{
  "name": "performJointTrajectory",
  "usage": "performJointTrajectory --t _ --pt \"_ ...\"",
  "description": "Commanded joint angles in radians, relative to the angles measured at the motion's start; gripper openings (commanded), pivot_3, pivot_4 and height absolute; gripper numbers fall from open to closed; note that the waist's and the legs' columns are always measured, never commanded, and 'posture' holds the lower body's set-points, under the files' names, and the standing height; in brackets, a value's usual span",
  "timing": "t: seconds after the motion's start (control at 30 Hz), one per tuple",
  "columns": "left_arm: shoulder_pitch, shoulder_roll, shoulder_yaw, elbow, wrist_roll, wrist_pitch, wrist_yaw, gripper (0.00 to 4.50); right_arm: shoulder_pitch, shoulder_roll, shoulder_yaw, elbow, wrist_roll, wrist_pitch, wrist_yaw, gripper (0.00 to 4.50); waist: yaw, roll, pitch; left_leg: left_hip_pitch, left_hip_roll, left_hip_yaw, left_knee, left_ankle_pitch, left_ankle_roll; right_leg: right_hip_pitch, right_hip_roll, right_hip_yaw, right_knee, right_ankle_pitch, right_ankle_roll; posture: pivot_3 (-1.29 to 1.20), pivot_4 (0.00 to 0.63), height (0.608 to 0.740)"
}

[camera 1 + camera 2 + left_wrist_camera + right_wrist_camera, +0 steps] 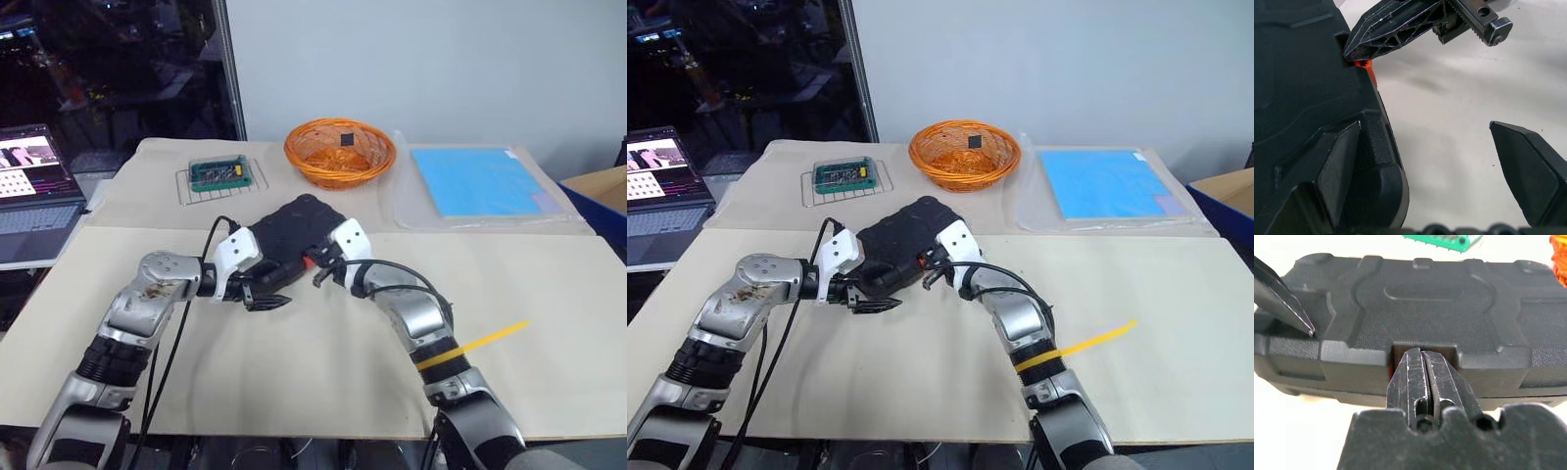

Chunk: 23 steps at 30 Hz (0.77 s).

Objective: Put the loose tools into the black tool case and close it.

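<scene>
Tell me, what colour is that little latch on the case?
Orange; the latch shows best in the left wrist view.

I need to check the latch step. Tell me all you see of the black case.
The case is black moulded plastic, lid shut, lying flat on the table, near the basket. Its lid has raised ribs. The shut right gripper presses into the front notch at the orange latch. One finger of the open left gripper rests on the lid.

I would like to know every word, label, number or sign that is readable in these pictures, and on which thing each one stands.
No text can be read anywhere.
Laptop screen: it shows pictures and marks, too small to read.
Green circuit board: any print is too small to read.
Black tool case: moulded shapes, no lettering seen.
Small dark tag in the orange wicker basket: unreadable.
</scene>
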Motion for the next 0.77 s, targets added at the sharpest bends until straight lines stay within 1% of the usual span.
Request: performJointTrajectory --t 0.03,0.07,0.1,0.13,0.17,0.2,0.23,0.27,0.3,0.37,0.43,0.5,0.57,0.6,0.63,0.67,0.77 --pt "0.059 -0.028 0.102 -0.082 -0.143 0.066 0.007 4.50 0.105 -0.096 -0.080 -0.293 0.119 0.060 0.094 1.07 0.008 0.000 0.001 -0.005 0.000 0.001 0.001 0.001 -0.001 -0.004 0.000 0.000 -0.001 0.009 -0.003 0.00 0.150 0.740" --pt "0.081 -0.023 0.136 -0.115 -0.178 0.090 0.012 4.50 0.154 -0.147 -0.102 -0.390 0.154 0.098 0.131 1.46 0.019 0.000 0.003 -0.012 0.000 0.000 0.001 0.004 -0.007 -0.007 0.000 0.000 -0.002 0.009 -0.004 0.00 0.150 0.740" --pt "0.105 -0.012 0.160 -0.145 -0.206 0.111 0.014 4.50 0.198 -0.197 -0.119 -0.468 0.186 0.134 0.163 1.79 0.021 0.000 0.003 -0.023 -0.001 0.000 0.001 0.005 -0.008 -0.017 0.000 -0.001 -0.002 0.012 -0.014 0.00 0.150 0.740" --pt "0.127 -0.001 0.180 -0.171 -0.227 0.122 0.015 4.50 0.237 -0.246 -0.135 -0.533 0.213 0.163 0.188 2.14 0.023 0.000 0.003 -0.025 -0.002 0.000 0.002 0.006 -0.007 -0.019 0.001 0.000 -0.001 0.012 -0.016 0.00 0.150 0.740" --pt "0.140 0.006 0.190 -0.187 -0.241 0.132 0.015 4.50 0.258 -0.275 -0.144 -0.568 0.230 0.182 0.199 2.41 0.024 -0.001 0.004 -0.027 -0.002 0.000 0.005 0.009 -0.001 -0.020 0.002 0.000 -0.001 0.011 -0.018 0.00 0.150 0.740" --pt "0.170 0.020 0.216 -0.219 -0.266 0.152 0.019 4.50 0.308 -0.331 -0.181 -0.635 0.265 0.212 0.224 2.76 0.024 -0.001 0.004 -0.032 -0.002 0.000 0.006 0.008 0.001 -0.022 0.003 -0.001 -0.002 0.009 -0.019 0.00 0.150 0.740" --pt "0.204 0.035 0.249 -0.252 -0.296 0.170 0.021 4.50 0.368 -0.392 -0.236 -0.702 0.299 0.238 0.254 3.23 0.024 -0.001 0.005 -0.033 -0.002 0.000 0.006 0.008 0.002 -0.021 0.004 -0.002 -0.001 0.009 -0.018 0.00 0.150 0.740" --pt "0.234 0.048 0.278 -0.281 -0.324 0.189 0.024 4.50 0.421 -0.442 -0.289 -0.755 0.328 0.261 0.276 3.51 0.024 -0.002 0.006 -0.034 -0.001 0.000 0.006 0.008 0.002 -0.021 0.006 -0.003 -0.002 0.009 -0.018 0.00 0.150 0.740" --pt "0.257 0.057 0.298 -0.304 -0.344 0.203 0.028 4.50 0.459 -0.477 -0.326 -0.793 0.351 0.276 0.287 3.96 0.025 -0.003 0.008 -0.035 -0.001 0.000 0.005 0.007 0.003 -0.020 0.007 -0.004 -0.003 0.008 -0.016 0.00 0.150 0.740" --pt "0.323 0.081 0.348 -0.352 -0.376 0.225 0.039 4.50 0.569 -0.546 -0.442 -0.862 0.398 0.297 0.326 4.47 0.027 -0.006 0.016 -0.034 -0.001 0.000 0.007 0.005 0.004 -0.019 0.006 -0.003 -0.006 0.004 -0.010 0.00 0.150 0.740" --pt "0.406 0.106 0.411 -0.396 -0.397 0.235 0.050 4.50 0.687 -0.594 -0.589 -0.918 0.452 0.318 0.368 4.47 0.035 -0.006 0.022 -0.032 -0.001 -0.001 0.011 0.002 0.006 -0.016 0.005 -0.003 -0.005 -0.001 -0.001 0.00 0.150 0.740" --pt "0.478 0.124 0.464 -0.427 -0.411 0.232 0.055 4.50 0.774 -0.615 -0.698 -0.945 0.479 0.309 0.393 4.47 0.040 -0.007 0.026 -0.030 -0.001 -0.001 0.011 -0.005 0.000 -0.013 0.003 -0.003 -0.006 -0.001 0.001 0.00 0.150 0.740" --pt "0.522 0.136 0.490 -0.439 -0.422 0.227 0.056 4.50 0.827 -0.623 -0.755 -0.955 0.489 0.297 0.403 4.47 0.045 -0.008 0.027 -0.028 0.000 -0.002 0.012 -0.006 -0.001 -0.011 0.002 -0.004 -0.006 0.002 0.006 0.00 0.150 0.740" --pt "0.540 0.140 0.498 -0.441 -0.420 0.221 0.054 4.50 0.847 -0.623 -0.777 -0.958 0.488 0.286 0.405 4.47 0.048 -0.008 0.027 -0.027 0.000 -0.003 0.013 -0.010 0.006 -0.010 0.002 -0.004 -0.007 0.003 0.008 0.00 0.150 0.740" --pt "0.555 0.143 0.502 -0.442 -0.418 0.212 0.054 4.50 0.865 -0.623 -0.794 -0.962 0.490 0.279 0.408 4.47 0.048 -0.008 0.027 -0.024 0.001 -0.004 0.013 -0.010 0.006 -0.009 0.001 -0.005 -0.010 0.001 0.005 0.00 0.150 0.740" --pt "0.567 0.145 0.506 -0.438 -0.416 0.205 0.052 4.50 0.881 -0.621 -0.810 -0.965 0.480 0.267 0.407 4.47 0.049 -0.007 0.028 -0.023 0.001 -0.005 0.013 -0.010 0.006 -0.008 0.001 -0.005 -0.012 0.001 0.004 0.00 0.150 0.740" --pt "0.571 0.135 0.507 -0.425 -0.430 0.194 0.058 4.50 0.904 -0.621 -0.825 -0.963 0.476 0.245 0.407 4.47 0.050 -0.006 0.028 -0.023 0.001 -0.005 0.012 -0.010 0.006 -0.007 0.001 -0.005 -0.015 0.001 0.004 0.00 0.150 0.740"
